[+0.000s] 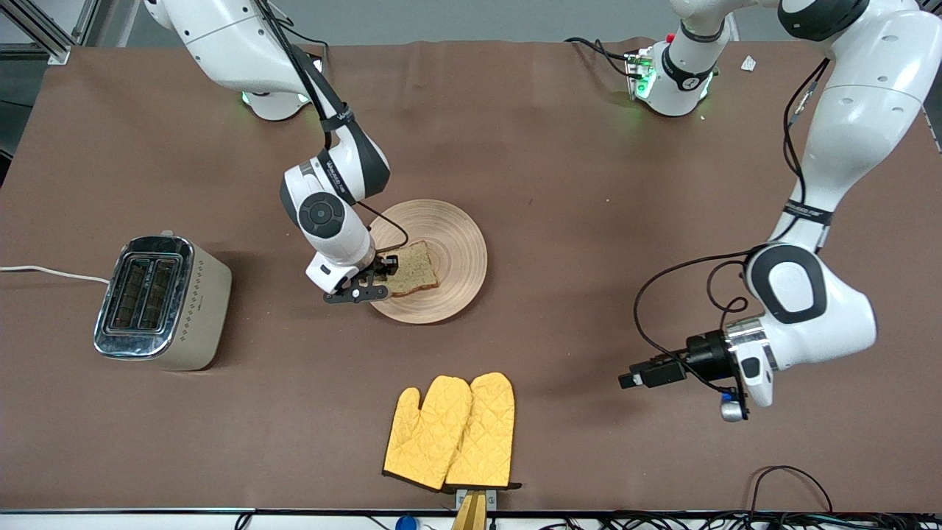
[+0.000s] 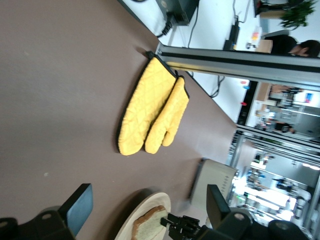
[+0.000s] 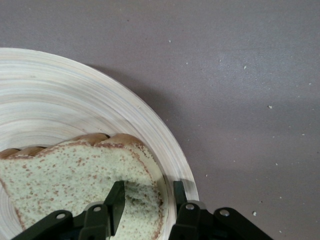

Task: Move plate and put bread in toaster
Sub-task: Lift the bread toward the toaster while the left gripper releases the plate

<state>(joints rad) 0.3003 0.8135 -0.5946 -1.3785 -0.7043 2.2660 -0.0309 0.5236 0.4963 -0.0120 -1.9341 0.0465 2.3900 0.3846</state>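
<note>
The bread [image 1: 413, 269] [image 3: 65, 175] lies flat on the wooden plate [image 1: 456, 243] [image 3: 75, 100] in the middle of the table. My right gripper [image 1: 383, 272] [image 3: 147, 195] is down at the slice's edge nearest the toaster. Its jaws are open and straddle the crust: one finger presses on the slice's top, the other stands just outside the crust over the plate, a thin gap away. The toaster [image 1: 158, 302] stands toward the right arm's end of the table, slots up. My left gripper [image 1: 629, 379] [image 2: 148, 205] waits open and empty above the table toward the left arm's end.
A pair of yellow oven mitts [image 1: 452, 430] [image 2: 152, 107] lies near the table's front edge, nearer to the front camera than the plate. A white cord [image 1: 51, 272] runs from the toaster off the table's end. Brown cloth covers the table.
</note>
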